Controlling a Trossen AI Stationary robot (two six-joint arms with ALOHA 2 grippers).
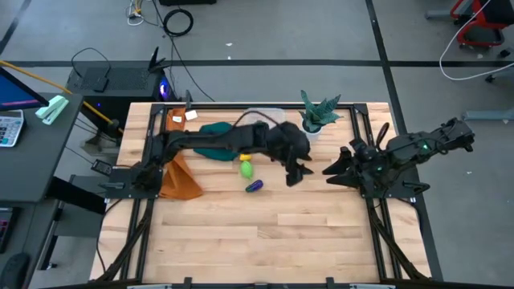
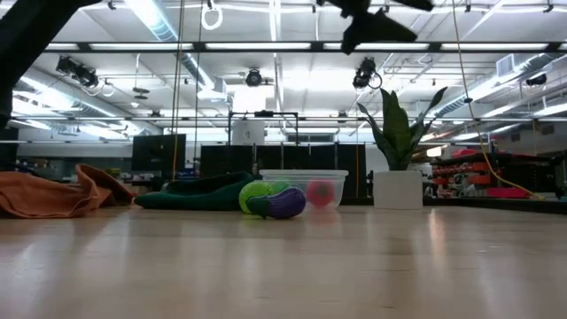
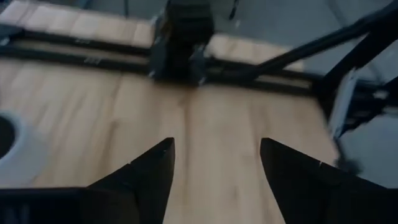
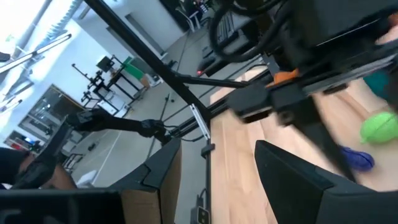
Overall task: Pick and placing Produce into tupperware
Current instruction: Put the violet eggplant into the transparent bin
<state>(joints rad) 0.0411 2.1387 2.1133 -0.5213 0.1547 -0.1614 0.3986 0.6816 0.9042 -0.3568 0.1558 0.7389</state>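
Observation:
A light green piece of produce [image 1: 246,169] [image 2: 257,196] and a purple one [image 1: 254,186] [image 2: 286,203] lie on the wooden table near its middle; both also show in the right wrist view, green [image 4: 379,126] and purple [image 4: 357,158]. The clear tupperware [image 1: 267,114] [image 2: 302,180] stands at the far side, partly under my left arm, with a red piece [image 2: 320,193] inside it. My left gripper [image 1: 301,174] [image 3: 217,146] hangs open above bare wood, right of the produce. My right gripper [image 1: 331,167] [image 4: 217,149] is open and raised near the right edge.
A dark green cloth [image 1: 210,141] lies left of the tupperware and an orange cloth [image 1: 181,181] at the left edge. A potted plant [image 1: 319,115] stands at the far right. Black frame rails [image 1: 365,136] border the table. The near half is bare wood.

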